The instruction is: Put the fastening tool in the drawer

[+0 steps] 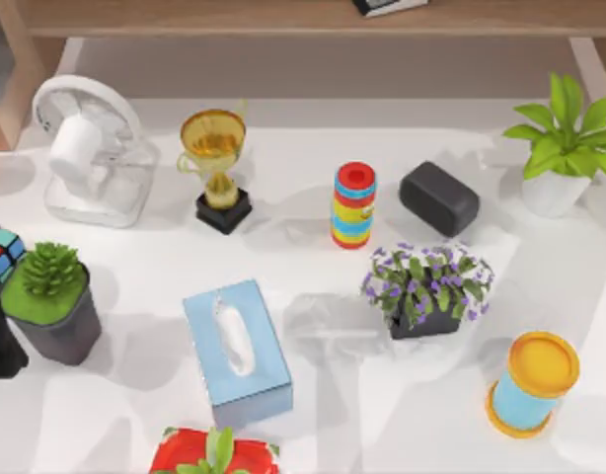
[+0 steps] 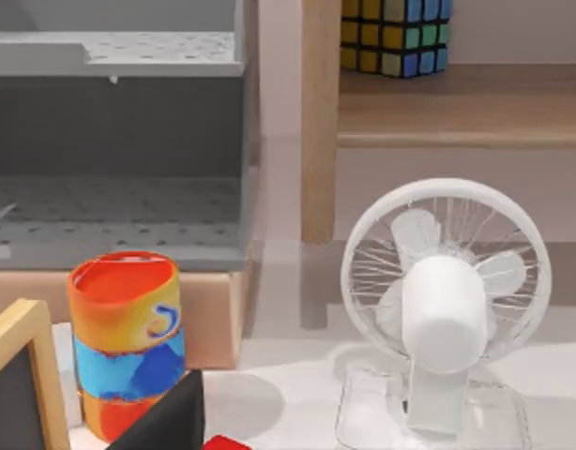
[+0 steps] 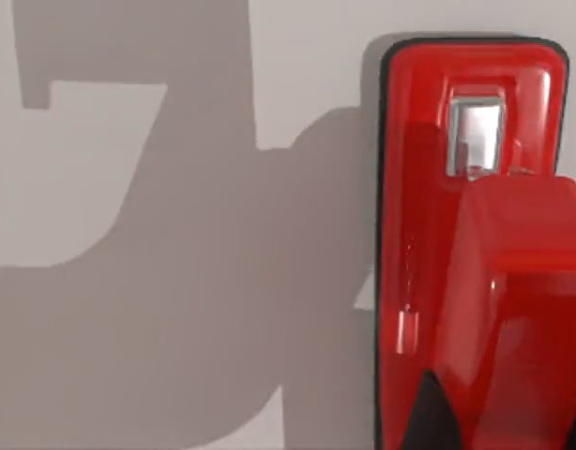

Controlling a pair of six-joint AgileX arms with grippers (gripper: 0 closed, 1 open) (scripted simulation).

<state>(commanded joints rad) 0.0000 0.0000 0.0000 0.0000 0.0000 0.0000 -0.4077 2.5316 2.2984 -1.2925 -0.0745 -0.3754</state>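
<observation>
From above, the desk (image 1: 313, 395) holds a fan (image 1: 86, 148), a tissue box (image 1: 236, 351) and plants.

The left wrist faces the grey drawer (image 2: 114, 178), open to take the stapler (image 3: 466, 244).

The right wrist hangs over the red stapler lying flat on the desk. I cannot tell how either arm's fingers stand.

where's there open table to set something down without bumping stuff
Bare table lies between the tissue box and the blue can, in front of the purple flower pot. The back row, from fan and trophy to striped cylinder, is crowded.
</observation>
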